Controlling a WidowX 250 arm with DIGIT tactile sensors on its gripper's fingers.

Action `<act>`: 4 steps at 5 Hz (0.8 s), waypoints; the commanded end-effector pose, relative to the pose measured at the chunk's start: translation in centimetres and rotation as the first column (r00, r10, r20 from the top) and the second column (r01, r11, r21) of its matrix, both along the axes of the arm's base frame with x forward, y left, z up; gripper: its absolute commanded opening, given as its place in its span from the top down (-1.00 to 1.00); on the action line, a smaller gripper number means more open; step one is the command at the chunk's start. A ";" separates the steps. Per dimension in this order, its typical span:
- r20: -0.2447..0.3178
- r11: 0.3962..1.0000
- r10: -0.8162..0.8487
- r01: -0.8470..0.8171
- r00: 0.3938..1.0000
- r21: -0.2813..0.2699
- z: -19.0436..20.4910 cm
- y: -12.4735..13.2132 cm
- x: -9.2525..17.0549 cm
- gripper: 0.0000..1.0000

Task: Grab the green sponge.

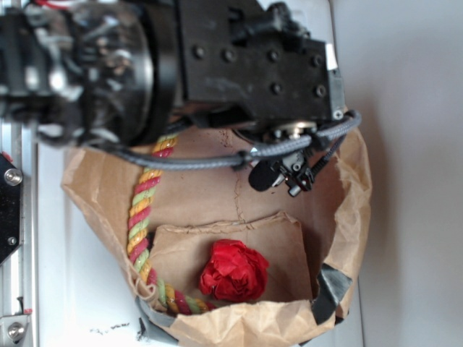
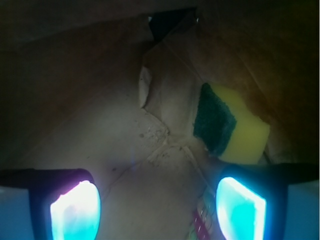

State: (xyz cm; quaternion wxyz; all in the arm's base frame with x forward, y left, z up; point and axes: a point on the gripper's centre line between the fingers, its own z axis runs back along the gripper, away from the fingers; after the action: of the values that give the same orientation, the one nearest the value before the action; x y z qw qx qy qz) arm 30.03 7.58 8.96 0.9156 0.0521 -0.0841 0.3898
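Observation:
In the wrist view the green sponge (image 2: 230, 125) lies inside a brown paper bag: yellow foam with a dark green scouring face turned left. It sits ahead and to the right of my gripper (image 2: 157, 205), just beyond the right fingertip. The two glowing pads (image 2: 75, 210) stand wide apart with only bag paper between them, so the gripper is open. In the exterior view the arm's black body (image 1: 253, 50) covers the upper part of the bag (image 1: 239, 188); the sponge is hidden there.
A red paper ball (image 1: 233, 271) lies low in the bag. A red, yellow and green twisted rope (image 1: 145, 210) runs along the bag's left side and shows by the right pad (image 2: 200, 225). Crumpled bag walls close in all round.

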 end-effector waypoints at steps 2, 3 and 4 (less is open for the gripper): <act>-0.001 0.998 0.069 -0.069 0.998 -0.010 1.7 4.6 -2.7 -1.00; 0.006 0.995 0.075 -0.075 0.997 -0.066 1.9 5.3 -3.8 -1.00; 0.002 0.993 0.077 -0.077 0.997 -0.093 1.3 6.5 -3.7 -1.00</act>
State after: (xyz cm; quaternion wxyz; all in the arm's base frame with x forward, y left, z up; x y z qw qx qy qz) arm 26.62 11.68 8.36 0.9102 0.0084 -0.0340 0.4127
